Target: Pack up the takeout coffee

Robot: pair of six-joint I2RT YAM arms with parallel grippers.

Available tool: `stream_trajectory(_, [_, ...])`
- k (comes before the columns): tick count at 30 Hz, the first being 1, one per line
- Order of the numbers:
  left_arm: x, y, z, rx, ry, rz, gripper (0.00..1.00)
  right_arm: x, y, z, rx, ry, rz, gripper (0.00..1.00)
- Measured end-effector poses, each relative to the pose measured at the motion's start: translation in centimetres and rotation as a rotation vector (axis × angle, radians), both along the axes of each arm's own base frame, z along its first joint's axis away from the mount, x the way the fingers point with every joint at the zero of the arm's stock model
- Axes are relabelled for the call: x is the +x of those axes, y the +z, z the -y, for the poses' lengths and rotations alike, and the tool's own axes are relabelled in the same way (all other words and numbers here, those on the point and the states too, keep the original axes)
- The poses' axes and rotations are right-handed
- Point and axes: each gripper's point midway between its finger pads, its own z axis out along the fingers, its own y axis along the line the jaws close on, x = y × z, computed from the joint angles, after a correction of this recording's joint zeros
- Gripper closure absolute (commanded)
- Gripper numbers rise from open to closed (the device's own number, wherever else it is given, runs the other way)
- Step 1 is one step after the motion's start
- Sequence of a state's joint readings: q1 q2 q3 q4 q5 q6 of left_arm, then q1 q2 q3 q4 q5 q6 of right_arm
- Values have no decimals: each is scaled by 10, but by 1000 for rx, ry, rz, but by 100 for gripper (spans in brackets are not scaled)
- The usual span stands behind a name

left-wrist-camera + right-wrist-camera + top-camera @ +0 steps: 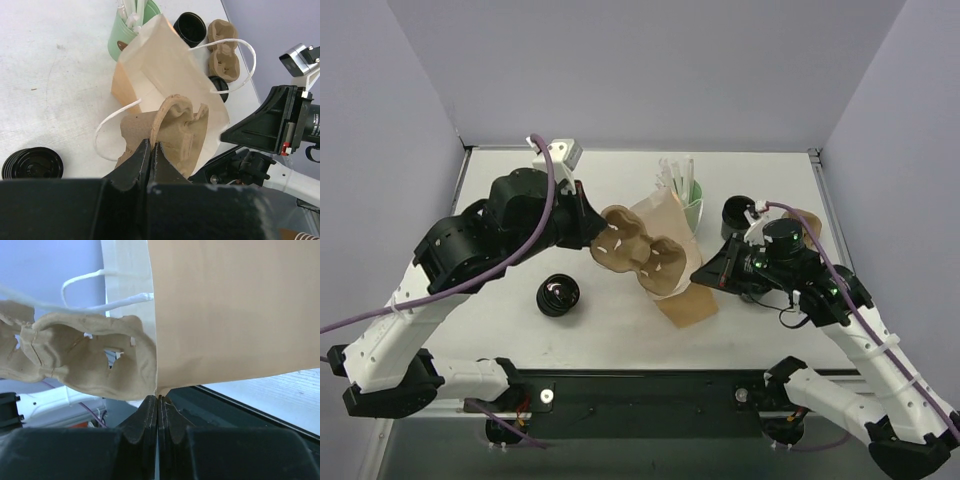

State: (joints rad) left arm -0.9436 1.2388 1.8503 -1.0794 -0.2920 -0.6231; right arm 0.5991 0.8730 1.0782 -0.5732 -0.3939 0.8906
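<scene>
Left hand [152, 149] is clamped shut on one rim of the tan moulded-pulp cup carrier [640, 250], which I hold at the mouth of the brown paper bag [692, 298] near the middle of the white desk [520, 190]. Right hand [158, 401] is pinched tight on the bag's edge. The small open black paper coffee cup [740, 212] stands unpacked toward the far right corner, beside the mint-green cup of white straws [688, 205]. My worry is that the carrier hangs from a thin edge grip, so it may twist, snag the white string handles [125, 300] and tear the paper.
</scene>
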Motion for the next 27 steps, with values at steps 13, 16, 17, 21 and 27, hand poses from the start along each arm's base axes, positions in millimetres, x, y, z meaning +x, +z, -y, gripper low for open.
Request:
stream_trajectory(13, [41, 1, 39, -100, -174, 39, 100, 13, 9, 28, 22, 37, -15, 44])
stream_trajectory(16, [62, 0, 42, -117, -235, 54, 100, 10, 20, 29, 15, 58, 14, 30])
stream_trajectory(17, [67, -1, 45, -116, -265, 61, 100, 8, 23, 29, 11, 64, 22, 26])
stream_trajectory(21, [74, -11, 67, -107, -430, 59, 100, 1, 32, 34, -11, 78, 44, 25])
stream_trajectory(27, [82, -25, 92, -120, -586, 40, 100, -5, 55, 46, -62, 60, 105, 30])
